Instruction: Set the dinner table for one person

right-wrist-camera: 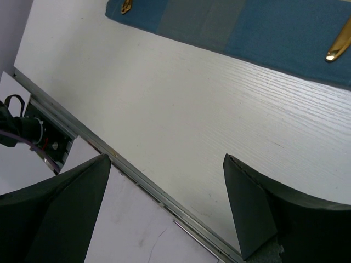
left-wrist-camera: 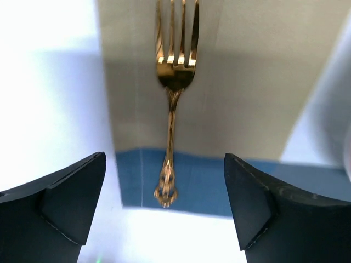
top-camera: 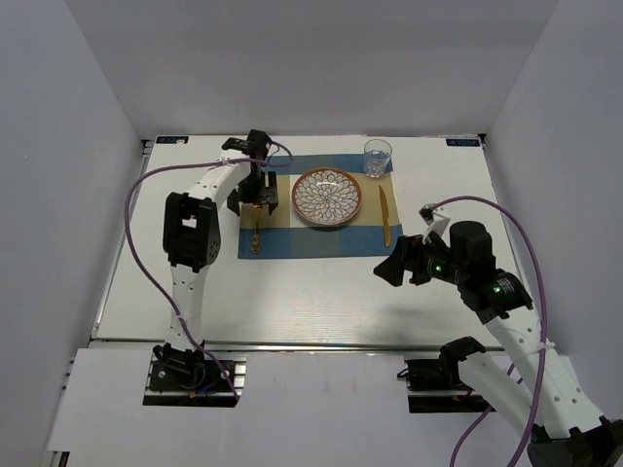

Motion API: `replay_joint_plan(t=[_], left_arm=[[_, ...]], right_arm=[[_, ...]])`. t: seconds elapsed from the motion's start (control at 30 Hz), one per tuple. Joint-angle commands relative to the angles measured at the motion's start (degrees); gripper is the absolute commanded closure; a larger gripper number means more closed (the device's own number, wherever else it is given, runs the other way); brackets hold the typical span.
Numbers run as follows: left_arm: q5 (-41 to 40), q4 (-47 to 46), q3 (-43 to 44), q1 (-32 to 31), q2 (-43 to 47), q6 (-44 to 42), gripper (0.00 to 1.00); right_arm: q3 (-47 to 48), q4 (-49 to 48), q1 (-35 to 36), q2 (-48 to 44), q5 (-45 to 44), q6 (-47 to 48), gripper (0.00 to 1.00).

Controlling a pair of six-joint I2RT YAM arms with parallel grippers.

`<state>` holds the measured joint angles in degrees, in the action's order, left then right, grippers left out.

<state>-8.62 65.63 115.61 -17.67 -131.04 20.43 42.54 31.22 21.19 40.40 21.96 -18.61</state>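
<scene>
Reaching over the placemat's left end, the left gripper points down above the fork, jaws apart and holding nothing. The right gripper hangs over the bare table near the front rail, jaws likewise spread and empty. The table is white and enclosed by plain panels on three sides. On the placemat the fork lies left, a patterned plate centre, a knife right and a glass at the far right corner.
</scene>
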Motion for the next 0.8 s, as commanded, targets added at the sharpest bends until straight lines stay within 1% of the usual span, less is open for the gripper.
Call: replay_joint_plan(t=[0.0, 0.03, 0.07, 0.1, 0.13, 0.17, 0.2, 0.23, 0.27, 0.3, 0.33, 0.37, 0.4, 0.43, 0.47, 0.53, 0.67, 0.77], left_arm=[[-3.1, -0.8, -1.1, -0.3, 12.5, 1.9, 0.02], [-4.2, -1.2, -2.5, -0.3, 14.9, 3.3, 0.02], [-5.3, -2.1, -7.2, -0.3, 17.7, 4.0, 0.02], [-7.1, -3.4, -10.5, -0.3, 24.8, 4.4, 0.02], [-7.9, -6.2, -13.9, -0.3, 28.6, 5.5, 0.02], [-8.8, -7.3, -20.6, -0.3, 32.5, 6.1, 0.02], [-10.4, -8.5, -23.7, -0.3, 40.3, 6.5, 0.02], [-11.3, -9.7, -28.8, -0.3, 44.3, 7.1, 0.02], [-12.3, -9.2, -28.9, -0.3, 47.8, 7.3, 0.02], [-15.7, -6.3, -31.2, -0.3, 54.2, 7.7, 0.02], [-17.7, -5.2, -32.5, -0.3, 57.7, 8.9, 0.02], [-19.0, -4.0, -33.4, -0.3, 60.8, 9.0, 0.02], [-19.6, -2.8, -35.1, 0.4, 63.8, 8.8, 0.02], [-19.9, -2.2, -35.5, 0.4, 69.2, 8.5, 0.02], [-20.3, -1.3, -35.7, 0.4, 71.7, 8.6, 0.02], [-20.4, 1.1, -35.9, 0.4, 77.6, 8.9, 0.02], [-19.1, 2.7, -37.0, 0.4, 84.2, 8.9, 0.02], [-18.7, 3.2, -37.9, 0.4, 85.6, 8.9, 0.02]], right_arm=[[2.7, 2.2, 0.0, -1.3, -3.8, 0.7, 0.11], [4.5, 3.2, 0.2, -1.4, -5.3, 0.7, 0.11], [5.6, 4.4, 0.3, -1.5, -8.9, 0.6, 0.11], [6.9, 7.8, 0.0, -1.6, -11.8, 0.5, 0.11], [10.4, 9.6, 0.2, -1.7, -14.5, 0.3, 0.11], [12.2, 11.4, 0.1, -1.8, -20.1, 0.3, 0.11], [14.2, 13.1, 0.1, -2.2, -23.9, 0.4, 0.11], [18.4, 17.0, -0.1, -2.2, -28.3, 0.7, 0.11], [20.5, 18.9, 0.1, -2.2, -30.4, 1.0, 0.11], [22.6, 20.7, 0.0, -1.8, -32.7, 1.2, 0.11], [24.8, 24.3, 0.0, -1.7, -34.8, 1.2, 0.11], [28.1, 25.7, -0.1, -1.4, -38.2, 1.8, 0.11], [29.4, 26.9, 0.1, -1.2, -39.8, 2.3, 0.11], [30.6, 29.0, 0.4, -1.1, -41.4, 2.1, 0.11], [31.7, 29.5, 0.5, -1.2, -43.2, 1.7, 0.11], [32.2, 29.6, 0.3, -2.1, -43.7, 1.5, 0.11], [32.8, 30.1, 0.3, -3.8, -46.4, 0.9, 0.11], [32.9, 29.9, 0.3, -4.2, -45.9, 1.0, 0.11]])
